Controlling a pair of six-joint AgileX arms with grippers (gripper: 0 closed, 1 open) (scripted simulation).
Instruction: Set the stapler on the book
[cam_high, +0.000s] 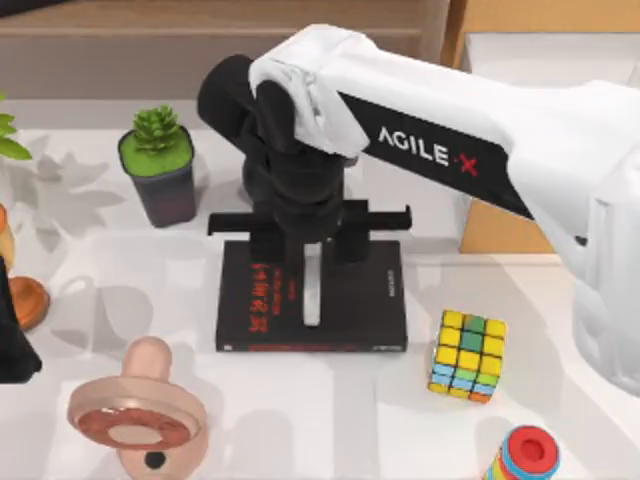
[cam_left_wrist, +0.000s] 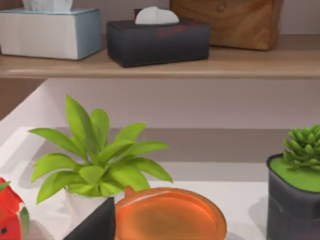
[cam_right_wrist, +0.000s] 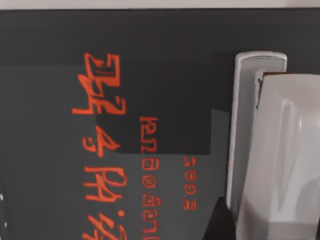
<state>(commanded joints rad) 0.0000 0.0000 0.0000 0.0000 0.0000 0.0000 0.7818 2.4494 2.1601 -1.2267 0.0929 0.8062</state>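
- Looking down from the top view, I see my right hand (cam_high: 312, 240) poised over the book (cam_high: 350, 300), which lies flat in the middle of the worktop (cam_high: 300, 420), between a dark potted succulent (cam_high: 160, 175) and a colourful cube (cam_high: 468, 355).
- The stapler (cam_high: 312, 290) runs lengthwise across the black cover, beside the red lettering; its far end sticks out from under the hand.
- I cannot tell whether the hand is spread or pinching the stapler, nor whether the stapler rests fully on the cover: the wrist hides the fingers from above.
- In the right wrist view the stapler (cam_right_wrist: 260, 125) reads as a slim, hard, pale bar with smooth rounded sides.
- My judgement: it is light and stiff but slippery, so pinch it across its narrow width near the middle, where it balances.
- The hinged top may flex under squeeze, so go gently.
- My left arm is parked at the worktop's left edge, its camera facing a leafy plant (cam_left_wrist: 100, 160).
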